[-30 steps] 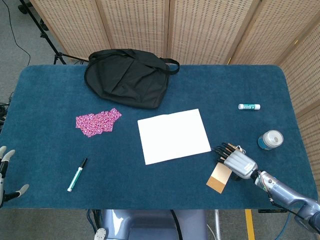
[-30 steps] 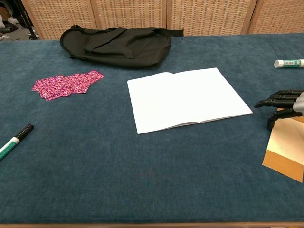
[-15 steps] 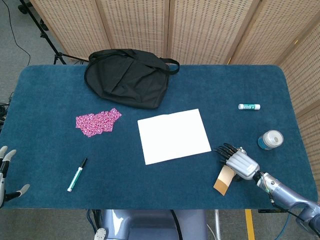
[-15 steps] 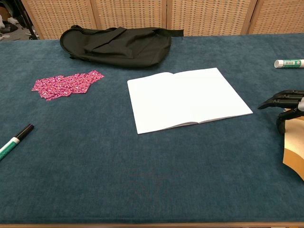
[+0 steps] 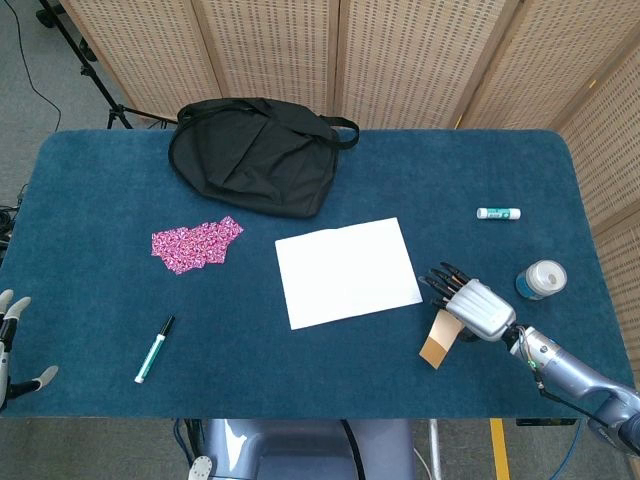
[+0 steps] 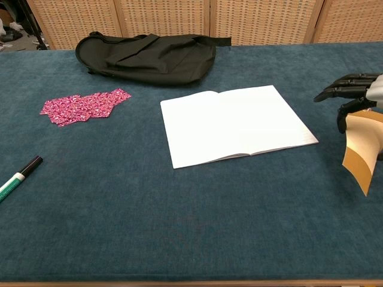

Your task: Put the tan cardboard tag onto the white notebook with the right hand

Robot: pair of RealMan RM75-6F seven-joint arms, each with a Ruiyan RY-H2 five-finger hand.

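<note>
The tan cardboard tag [image 5: 439, 342] [image 6: 361, 143] hangs tilted above the table, pinched in my right hand [image 5: 468, 308] [image 6: 354, 96] at its upper end. The hand's dark fingers [image 6: 338, 91] point left toward the white notebook [image 5: 347, 271] [image 6: 236, 124], which lies open and flat at the table's middle. The tag is just right of the notebook's right edge and apart from it. My left hand [image 5: 12, 340] shows at the far left edge of the head view, fingers apart, holding nothing.
A black bag [image 5: 255, 153] [image 6: 149, 55] lies at the back. A pink patterned cloth [image 5: 195, 244] [image 6: 84, 106] and a green-white marker [image 5: 154, 350] [image 6: 18, 175] lie on the left. A glue stick [image 5: 498, 213] [image 6: 364, 79] and a white-lidded jar [image 5: 542, 279] sit on the right.
My right hand has picked the tag up off the table and moved up and slightly toward the notebook. The tag went from lying flat to hanging tilted. The left hand stayed still.
</note>
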